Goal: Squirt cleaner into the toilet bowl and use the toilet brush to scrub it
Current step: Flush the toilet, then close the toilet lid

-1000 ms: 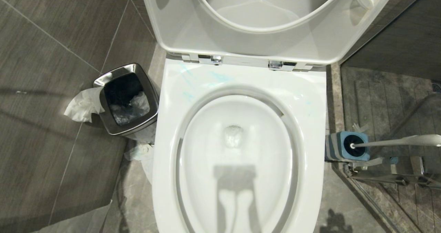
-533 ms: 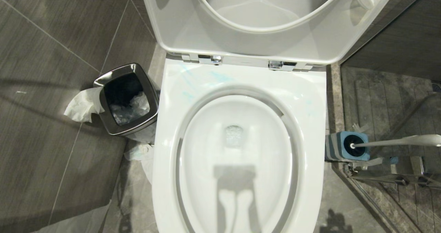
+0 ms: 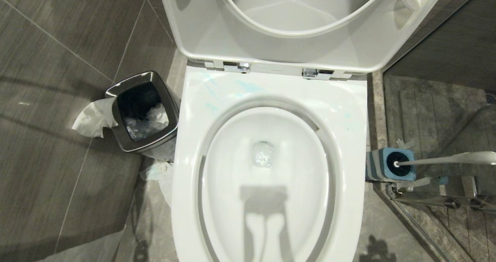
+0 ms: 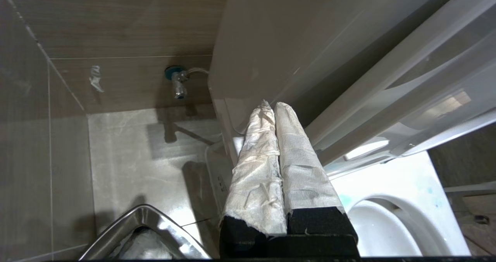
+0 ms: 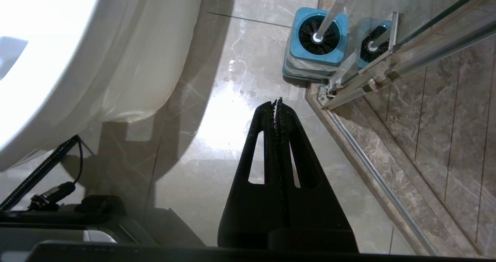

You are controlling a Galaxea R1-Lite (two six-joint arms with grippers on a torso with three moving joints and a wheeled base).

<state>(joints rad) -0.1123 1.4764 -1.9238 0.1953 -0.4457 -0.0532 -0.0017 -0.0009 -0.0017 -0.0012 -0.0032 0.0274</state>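
Light from above and behind me throws my shadow into the glossy bowl (image 3: 267,176), glare whitens the floor (image 5: 221,130) under my right wrist, and all views stay sharp.

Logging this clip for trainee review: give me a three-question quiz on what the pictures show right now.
1. True or false: the toilet brush stands in its blue holder.
2. The steel bin is on which side of the toilet bowl: A the robot's left, B the robot's right?
3. Fill in: the left gripper and right gripper are both ____.

Key: 1 true. 2 A. 3 shut.
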